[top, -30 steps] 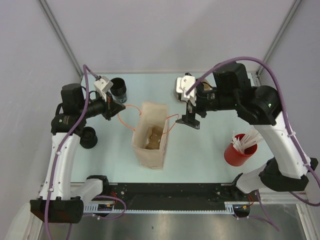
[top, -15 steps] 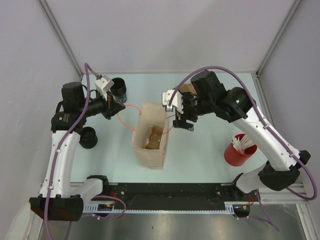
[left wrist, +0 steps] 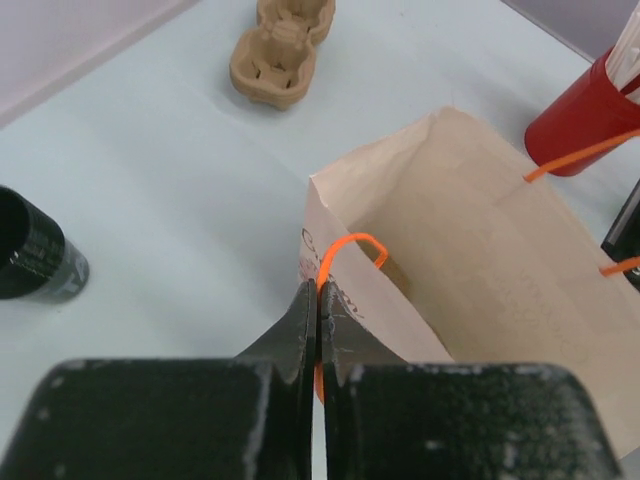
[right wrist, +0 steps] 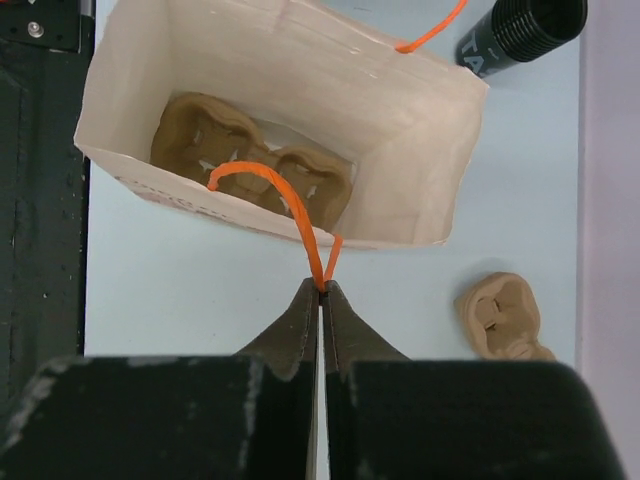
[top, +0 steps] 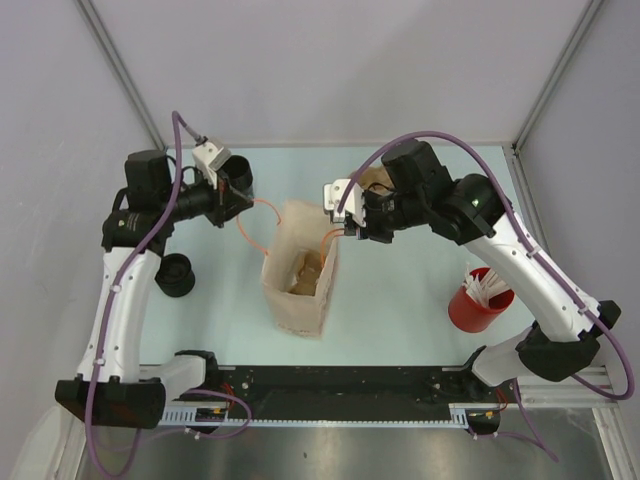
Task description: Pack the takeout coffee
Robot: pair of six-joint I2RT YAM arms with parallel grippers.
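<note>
On the pale blue-green tabletop [top: 420, 300], near its middle, a brown paper bag [top: 297, 300] stands with its mouth open between the two arms. To its left, the left gripper [left wrist: 318, 300] has its jaws pressed together on the left orange cord handle [left wrist: 345, 245], and the loop is drawn away from the bag's wall. To its right, the right gripper [right wrist: 321, 290] is likewise clamped tight on the right orange cord handle [right wrist: 270, 190], which runs up from the bag's rim to the fingertips. A red cup of white sticks [top: 478, 305] stands well apart from the bag, toward the right near corner. One black ribbed cup [top: 240, 178] sits just beyond the left gripper, and a second black cup [top: 177, 273] sits by the left arm nearer the front edge. Inside the bag, at its bottom, lies a brown moulded-pulp cup carrier [right wrist: 215, 135]. Another pulp carrier [right wrist: 500, 315] rests on the table behind the bag, under the right arm.
</note>
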